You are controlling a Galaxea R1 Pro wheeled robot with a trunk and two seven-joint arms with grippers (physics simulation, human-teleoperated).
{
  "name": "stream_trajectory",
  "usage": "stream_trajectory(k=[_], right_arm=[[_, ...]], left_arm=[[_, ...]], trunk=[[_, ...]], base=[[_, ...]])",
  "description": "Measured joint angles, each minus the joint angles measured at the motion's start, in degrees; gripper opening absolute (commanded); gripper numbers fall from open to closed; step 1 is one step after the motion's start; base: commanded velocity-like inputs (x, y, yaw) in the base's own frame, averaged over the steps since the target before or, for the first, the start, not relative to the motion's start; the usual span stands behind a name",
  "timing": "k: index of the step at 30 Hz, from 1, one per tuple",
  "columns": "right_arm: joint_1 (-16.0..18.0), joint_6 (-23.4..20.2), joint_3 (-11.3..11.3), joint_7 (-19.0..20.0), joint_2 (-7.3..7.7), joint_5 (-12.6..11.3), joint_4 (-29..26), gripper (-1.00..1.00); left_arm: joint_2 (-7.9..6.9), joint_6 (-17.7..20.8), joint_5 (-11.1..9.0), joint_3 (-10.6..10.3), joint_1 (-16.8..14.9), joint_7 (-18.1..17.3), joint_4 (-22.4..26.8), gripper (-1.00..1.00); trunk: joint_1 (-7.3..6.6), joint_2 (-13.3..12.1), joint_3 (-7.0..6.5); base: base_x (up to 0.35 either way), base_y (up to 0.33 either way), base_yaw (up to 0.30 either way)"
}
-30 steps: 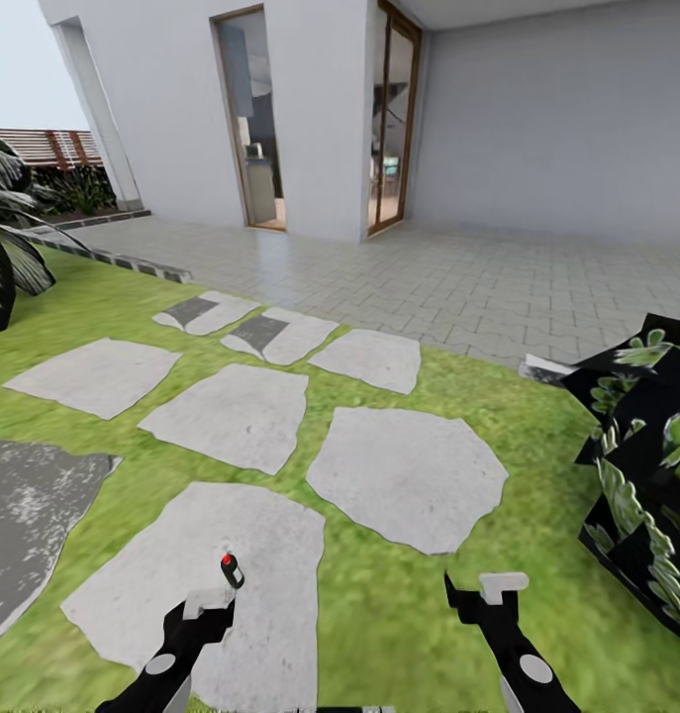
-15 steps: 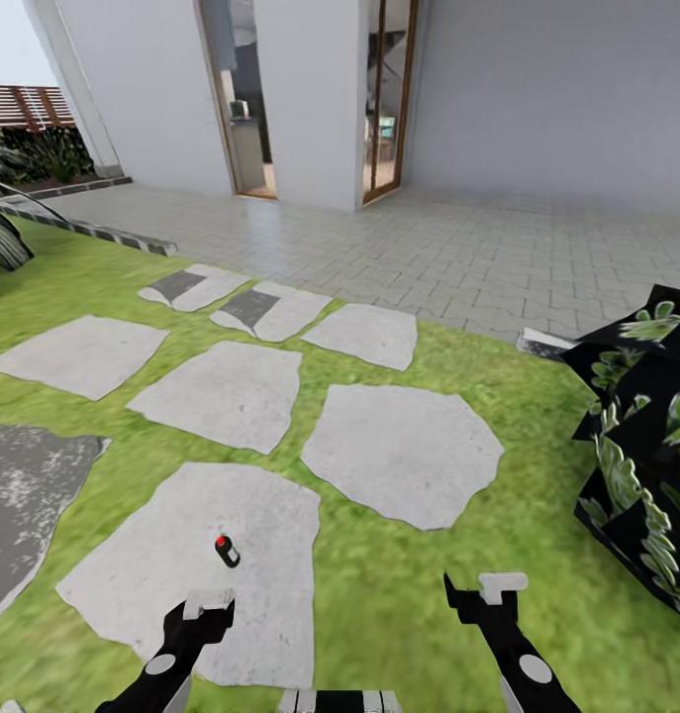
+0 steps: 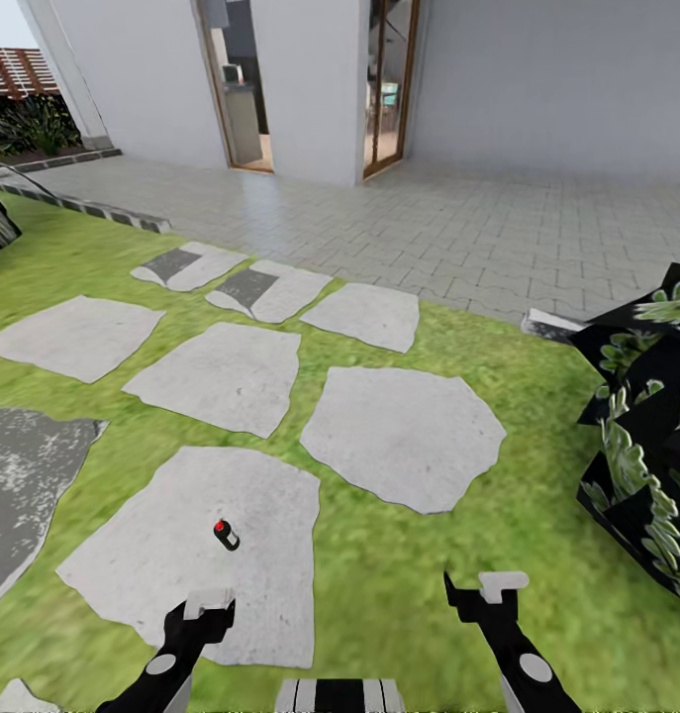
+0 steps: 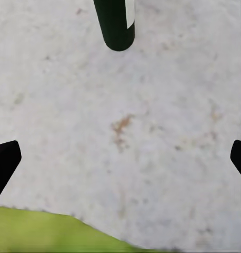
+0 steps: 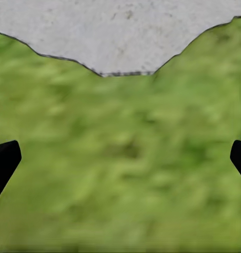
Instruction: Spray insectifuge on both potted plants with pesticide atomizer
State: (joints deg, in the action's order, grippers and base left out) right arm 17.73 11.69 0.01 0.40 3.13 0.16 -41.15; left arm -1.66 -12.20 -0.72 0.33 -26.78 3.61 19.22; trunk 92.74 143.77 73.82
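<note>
While both arms hang low over the garden, the left gripper [image 3: 209,606] and right gripper [image 3: 486,590] are spread wide, holding nothing. Just beyond the left one, the pesticide atomizer [image 3: 226,535] stands on a pale stepping stone [image 3: 161,564]. Farther right, a leafy potted plant [image 3: 648,456] sits on the lawn [image 3: 389,584].

Open stone [image 3: 151,569] lies ahead of my left gripper [image 3: 209,606], with only the atomizer [image 3: 226,535] standing on it, apart from the fingers. My right gripper [image 3: 486,594] hangs over bare lawn [image 3: 399,584]. A leafy shrub [image 3: 646,436] blocks the far right.
</note>
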Motion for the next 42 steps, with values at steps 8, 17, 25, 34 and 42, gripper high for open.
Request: stream_trajectory(k=[8,17,25,34,42], right_arm=[[0.0,0.0,0.0,0.0,-0.01,0.0,0.0,1.0],[0.0,0.0,0.0,0.0,0.0,0.0,0.0,1.0],[0.0,0.0,0.0,0.0,-0.01,0.0,0.0,1.0],[0.0,0.0,0.0,0.0,0.0,0.0,0.0,1.0],[0.0,0.0,0.0,0.0,-0.03,0.0,0.0,1.0]], left_arm=[[0.05,-0.3,0.0,0.0,0.1,-0.1,0.0,1.0],[0.15,-0.3,0.0,0.0,0.1,-0.1,0.0,1.0],[0.23,-0.3,0.0,0.0,0.0,-0.1,0.0,1.0],[0.24,-0.3,0.0,0.0,0.1,-0.1,0.0,1.0],[0.24,-0.4,0.0,0.0,0.0,-0.1,0.0,1.0]], trunk=[[0.1,0.1,0.89],[0.08,0.1,0.89],[0.1,0.1,0.89],[0.09,0.1,0.89],[0.08,0.1,0.89]], base=[[0.0,0.0,0.0],[0.087,0.0,0.0],[0.028,0.0,0.0],[0.174,0.0,0.0],[0.108,0.0,0.0]])
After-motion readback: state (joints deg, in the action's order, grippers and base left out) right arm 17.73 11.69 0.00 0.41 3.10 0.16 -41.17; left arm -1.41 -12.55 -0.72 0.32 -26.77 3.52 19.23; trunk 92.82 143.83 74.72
